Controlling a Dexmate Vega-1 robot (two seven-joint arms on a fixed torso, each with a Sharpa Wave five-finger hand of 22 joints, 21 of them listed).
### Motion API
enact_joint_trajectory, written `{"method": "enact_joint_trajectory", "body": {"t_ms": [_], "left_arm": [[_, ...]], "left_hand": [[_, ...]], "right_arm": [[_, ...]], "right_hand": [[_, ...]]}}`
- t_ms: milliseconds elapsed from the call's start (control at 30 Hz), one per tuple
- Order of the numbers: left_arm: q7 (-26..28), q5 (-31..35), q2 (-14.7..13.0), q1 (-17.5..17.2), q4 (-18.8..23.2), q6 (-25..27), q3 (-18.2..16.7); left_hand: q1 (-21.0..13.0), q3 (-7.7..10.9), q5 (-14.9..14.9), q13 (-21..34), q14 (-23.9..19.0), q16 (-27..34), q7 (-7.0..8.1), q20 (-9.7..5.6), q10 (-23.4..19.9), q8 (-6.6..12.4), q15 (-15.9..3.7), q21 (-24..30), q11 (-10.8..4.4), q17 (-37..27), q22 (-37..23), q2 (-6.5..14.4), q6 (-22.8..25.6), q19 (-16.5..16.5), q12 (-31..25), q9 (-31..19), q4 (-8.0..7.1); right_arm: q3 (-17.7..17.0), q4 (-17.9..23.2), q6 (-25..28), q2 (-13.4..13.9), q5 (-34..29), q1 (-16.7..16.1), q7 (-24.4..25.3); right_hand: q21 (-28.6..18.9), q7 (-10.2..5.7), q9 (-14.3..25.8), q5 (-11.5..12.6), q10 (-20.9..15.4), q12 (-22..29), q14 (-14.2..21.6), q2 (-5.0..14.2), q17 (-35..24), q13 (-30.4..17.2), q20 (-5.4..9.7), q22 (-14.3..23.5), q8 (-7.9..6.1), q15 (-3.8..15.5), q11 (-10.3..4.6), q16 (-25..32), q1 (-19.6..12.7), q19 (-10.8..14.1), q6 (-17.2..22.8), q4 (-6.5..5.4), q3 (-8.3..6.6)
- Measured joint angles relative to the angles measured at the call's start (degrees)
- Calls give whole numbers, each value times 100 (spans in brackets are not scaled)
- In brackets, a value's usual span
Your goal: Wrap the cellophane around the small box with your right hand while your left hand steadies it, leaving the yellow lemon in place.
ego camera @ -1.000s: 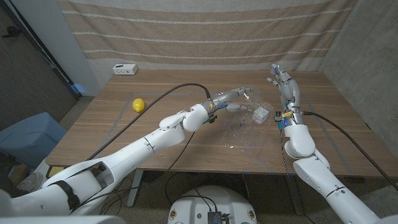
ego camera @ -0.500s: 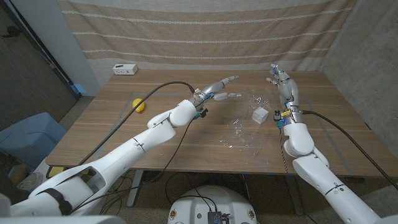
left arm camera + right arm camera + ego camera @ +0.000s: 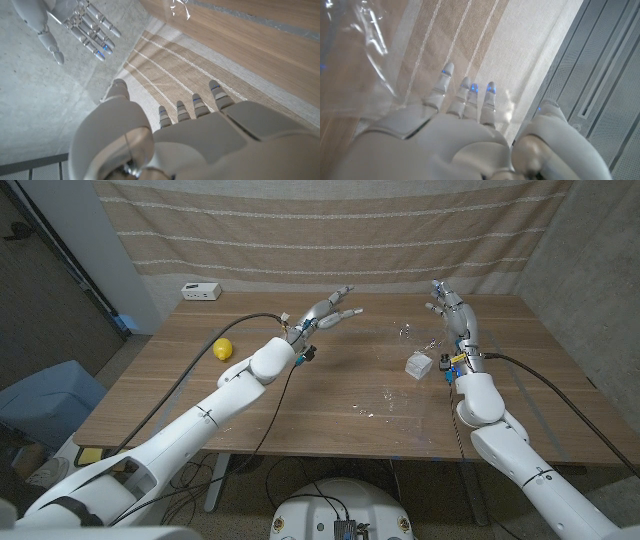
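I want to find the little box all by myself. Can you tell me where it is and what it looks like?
Look at the wooden table, then over to its right side, near the robot's right hand. There sits the small box on a crinkly sheet of clear cellophane. It is a pale cube, unlike the round yellow lemon far off on the left.
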State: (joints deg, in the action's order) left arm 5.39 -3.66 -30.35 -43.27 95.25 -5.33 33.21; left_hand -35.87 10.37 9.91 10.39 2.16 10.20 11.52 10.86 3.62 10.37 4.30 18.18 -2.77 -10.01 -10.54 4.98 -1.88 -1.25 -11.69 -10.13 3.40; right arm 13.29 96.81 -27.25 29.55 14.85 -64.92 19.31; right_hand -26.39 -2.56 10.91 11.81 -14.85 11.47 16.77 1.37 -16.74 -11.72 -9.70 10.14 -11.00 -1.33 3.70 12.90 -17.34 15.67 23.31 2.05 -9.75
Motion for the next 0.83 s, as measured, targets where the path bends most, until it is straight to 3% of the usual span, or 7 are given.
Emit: {"method": "enact_joint_trajectory", "body": {"t_ms": [267,533,667,833], "left_arm": [[127,-553,-66,-209,2,-201,-310],[207,-1103,-146,-433,2,-391,-618],[197,-1325,-195,-518,-11,-452,-722],[91,-1605,-285,-591,-84,-492,-826]], "left_hand": [[119,-46,0,0,0,0,-20,-2,0,0,0,-61,0,0,0,1,-20,-61,0,0,-46],[277,-110,0,0,0,0,-38,-8,-32,0,0,-88,31,-29,1,38,10,-115,0,0,-110],[324,-130,0,0,0,0,-29,-9,-106,0,0,-88,40,-29,-27,83,35,-114,0,28,-138],[406,-120,0,0,0,0,-50,2,-106,0,-1,-114,40,-28,-27,106,56,-125,0,27,-148]], "right_arm": [[-23,21,103,83,173,33,-94],[-116,-9,141,132,424,60,-168],[-168,-1,222,165,493,60,-150],[-234,172,353,192,462,-27,30]], "right_hand": [[22,16,0,-45,-71,42,13,1,20,0,0,0,0,13,71,0,63,0,16,-18,18],[22,54,0,-45,-112,44,105,-7,28,-1,28,0,-27,0,112,24,143,181,56,-25,73],[22,82,0,-45,-167,44,212,2,53,-1,-53,0,-27,-22,167,63,196,339,44,-25,73],[22,107,0,-45,-174,44,217,1,79,-1,-74,0,-27,-30,174,68,196,360,67,-25,73]]}}
